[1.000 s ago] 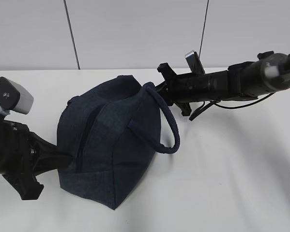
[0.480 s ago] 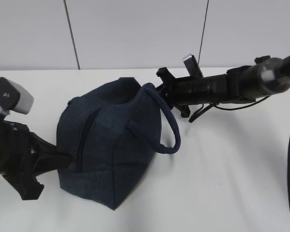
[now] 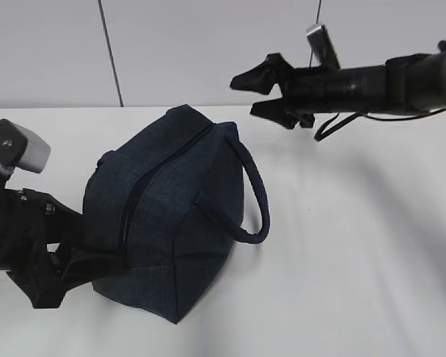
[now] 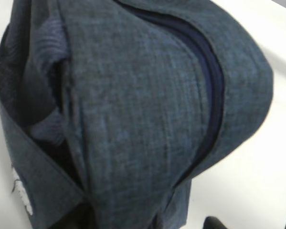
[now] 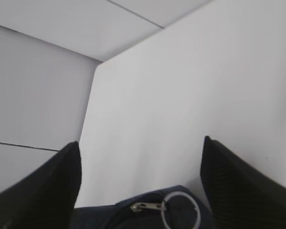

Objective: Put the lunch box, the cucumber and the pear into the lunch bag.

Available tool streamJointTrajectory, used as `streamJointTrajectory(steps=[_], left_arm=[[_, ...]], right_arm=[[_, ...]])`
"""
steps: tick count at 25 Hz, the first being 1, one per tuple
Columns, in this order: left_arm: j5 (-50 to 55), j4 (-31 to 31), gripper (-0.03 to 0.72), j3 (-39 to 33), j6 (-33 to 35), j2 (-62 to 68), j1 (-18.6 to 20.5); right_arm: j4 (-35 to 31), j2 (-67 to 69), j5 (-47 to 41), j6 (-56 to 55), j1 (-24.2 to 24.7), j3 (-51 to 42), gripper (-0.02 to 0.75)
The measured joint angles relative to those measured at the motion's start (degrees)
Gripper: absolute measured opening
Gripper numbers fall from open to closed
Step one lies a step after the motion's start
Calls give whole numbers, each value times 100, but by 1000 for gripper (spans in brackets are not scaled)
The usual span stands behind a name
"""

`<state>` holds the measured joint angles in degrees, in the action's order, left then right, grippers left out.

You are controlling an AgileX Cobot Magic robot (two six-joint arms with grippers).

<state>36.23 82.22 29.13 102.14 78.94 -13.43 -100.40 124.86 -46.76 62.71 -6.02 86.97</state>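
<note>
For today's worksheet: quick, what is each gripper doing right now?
Left gripper: against the lunch bag; grip cannot be told.
Right gripper: open, empty, raised above the table.

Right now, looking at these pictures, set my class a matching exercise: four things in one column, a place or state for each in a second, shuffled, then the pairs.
Things
1. bag
2. ring pull
3. right gripper
4. left gripper

Places or states
A. raised in the air, fingers apart
B. lying on the white table, zipped shut
C. low, at the bag's near end
D. on the zip slider, below the open fingers

Pairs: 1-B, 2-D, 3-A, 4-C
</note>
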Motion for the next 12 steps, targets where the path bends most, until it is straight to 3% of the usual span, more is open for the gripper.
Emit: streamJointTrajectory(steps=[5,8,12], left_arm=[[-1,-509,433,0,-606,-312,0],[-316,-1228,435,0,-1467,-578,0],[-594,-1941,435,0,-2438,-958,0]], right_arm=[[818,-641,-60,41,236,0,592],[1945,-1040,-182,-195,199,0,592],[3910,-1489,-348,-1399,149,0,591]])
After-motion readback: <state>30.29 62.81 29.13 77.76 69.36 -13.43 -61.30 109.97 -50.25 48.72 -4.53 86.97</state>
